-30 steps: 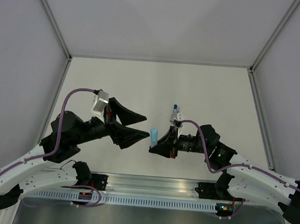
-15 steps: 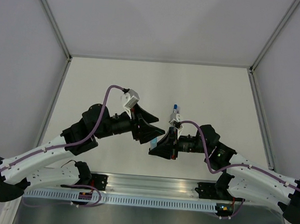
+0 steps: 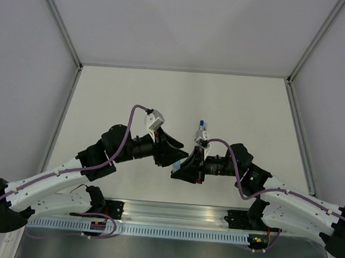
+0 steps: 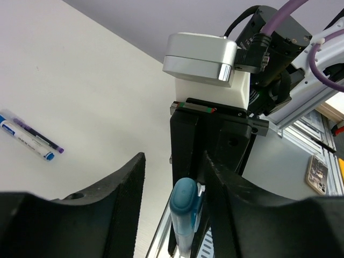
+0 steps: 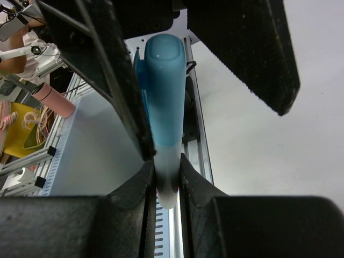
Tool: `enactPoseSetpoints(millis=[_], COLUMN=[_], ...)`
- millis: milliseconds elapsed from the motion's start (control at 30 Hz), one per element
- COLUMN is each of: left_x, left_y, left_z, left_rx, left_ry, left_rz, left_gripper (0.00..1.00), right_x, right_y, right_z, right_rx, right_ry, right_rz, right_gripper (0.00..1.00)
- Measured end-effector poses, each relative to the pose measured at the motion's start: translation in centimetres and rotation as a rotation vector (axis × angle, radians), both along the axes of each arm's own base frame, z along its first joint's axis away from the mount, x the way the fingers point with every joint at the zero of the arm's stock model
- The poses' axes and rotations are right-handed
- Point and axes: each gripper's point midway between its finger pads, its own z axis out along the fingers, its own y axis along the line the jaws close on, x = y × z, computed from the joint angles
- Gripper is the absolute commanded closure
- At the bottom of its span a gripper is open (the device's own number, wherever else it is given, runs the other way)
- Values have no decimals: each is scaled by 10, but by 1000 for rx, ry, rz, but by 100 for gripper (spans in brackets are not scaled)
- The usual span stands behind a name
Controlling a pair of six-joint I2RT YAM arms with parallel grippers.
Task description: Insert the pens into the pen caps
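Observation:
My right gripper (image 3: 177,169) (image 5: 166,171) is shut on the whitish barrel of a pen (image 5: 165,185), held upright above the table. The pen wears a light blue cap (image 5: 160,86), which also shows in the left wrist view (image 4: 184,207) and as a sliver in the top view (image 3: 175,163). My left gripper (image 3: 174,156) (image 4: 174,180) is open, its fingers (image 5: 105,70) on either side of the cap. The cap sits close to one finger, with a gap to the other. Two more pens (image 4: 29,137) lie on the table, one whitish with a blue tip (image 3: 202,129), one thin and dark.
The aluminium rail (image 3: 171,215) with the arm bases runs along the near table edge. Grey walls enclose the white table (image 3: 181,100) at the left, right and back. The two grippers' fingers are nearly touching above the table's near middle.
My left arm has swung right towards the right gripper, and its open jaws now straddle the capped pen. The right arm and its pen have not moved.

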Motion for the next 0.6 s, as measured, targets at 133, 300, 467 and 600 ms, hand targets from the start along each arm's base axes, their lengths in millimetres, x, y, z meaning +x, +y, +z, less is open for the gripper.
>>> enactPoseSetpoints(millis=[133,300,467,600], left_x=[-3,-14,-24,-32], left_y=[-2,-6,-11,-12], left_z=[-5,2,1,7], left_rx=[-10,-79,-153,-214], left_ry=[0,-13,-16,-29], left_rz=[-22,-81,-152,-204], left_gripper=[82,98,98,98], right_x=[1,-1,-7,-12], right_y=[0,0,-6,-12], right_z=[-1,-2,0,6], right_rx=[-3,-7,-8,1], right_ry=[8,13,11,1], right_rz=[-3,5,4,-1], right_gripper=[100,100,100,100])
